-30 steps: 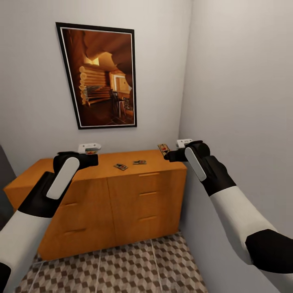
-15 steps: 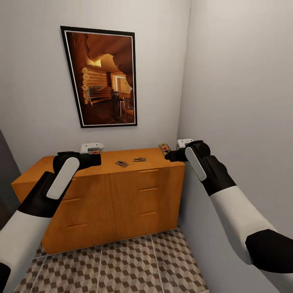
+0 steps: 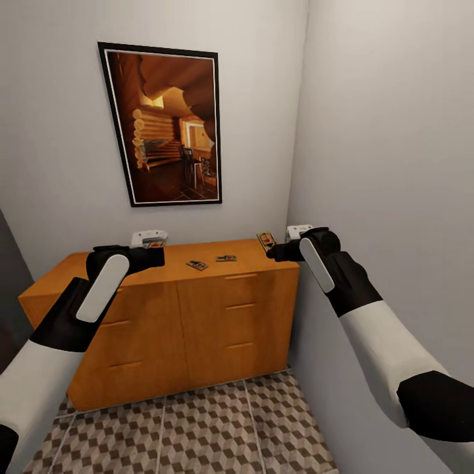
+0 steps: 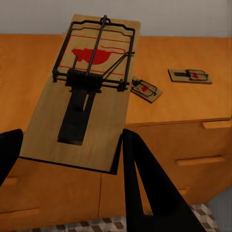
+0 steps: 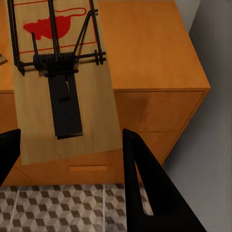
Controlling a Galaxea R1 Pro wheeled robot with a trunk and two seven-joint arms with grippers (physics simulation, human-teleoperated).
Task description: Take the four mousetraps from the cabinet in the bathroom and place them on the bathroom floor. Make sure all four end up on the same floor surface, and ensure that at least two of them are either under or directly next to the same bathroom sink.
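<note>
Each arm carries one, raised clear for travel: the left gripper [image 4: 67,145] is clamped on a pale wooden mousetrap [image 4: 87,92], the right gripper [image 5: 67,145] on another [image 5: 60,77]. Beyond, two small dark traps [image 3: 196,266] [image 3: 226,258] wait near the front edge of the orange-brown wooden cabinet [image 3: 197,316].

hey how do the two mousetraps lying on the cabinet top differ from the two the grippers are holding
The two loose mousetraps lie flat and untouched on the cabinet top; the other two are lifted clear, one in the left gripper, one in the right gripper. The held left trap and held right trap tilt in the air. All four share pale wooden bases, black wire springs and a red mouse mark.
</note>
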